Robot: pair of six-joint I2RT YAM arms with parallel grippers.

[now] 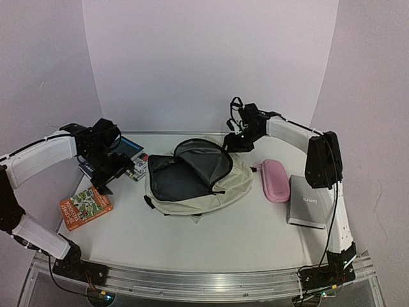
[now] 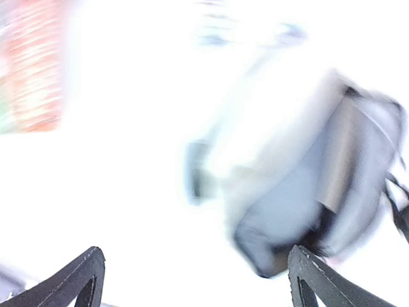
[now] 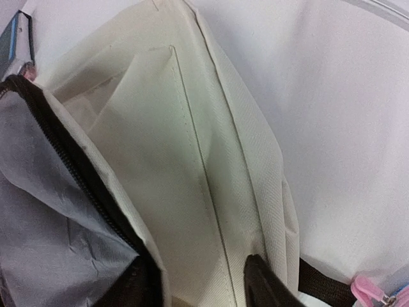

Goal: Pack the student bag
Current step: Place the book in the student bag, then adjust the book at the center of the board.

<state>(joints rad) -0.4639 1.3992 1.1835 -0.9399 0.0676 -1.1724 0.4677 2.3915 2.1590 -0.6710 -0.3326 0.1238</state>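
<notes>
On the middle of the table lies the student bag (image 1: pixel 192 182), its mouth open. Our left gripper (image 2: pixel 196 256) is spread wide near the orange book (image 1: pixel 85 208). Our right gripper (image 3: pixel 198 281) is half open over the bag's back edge. We should pinch the book's edge firmly and lift it high into the bag.

The student bag (image 1: pixel 192 182) lies in the middle of the table (image 1: pixel 243 236), with its flap folded back toward the rear. Just beside it on the right lies a pencil case (image 1: pixel 276 180), and right of that, near the table's edge, a flat box (image 1: pixel 307 201). Left of the bag, a book (image 1: pixel 85 207) lies toward the front, with a small pile of flat items (image 1: pixel 130 157) behind it.
</notes>
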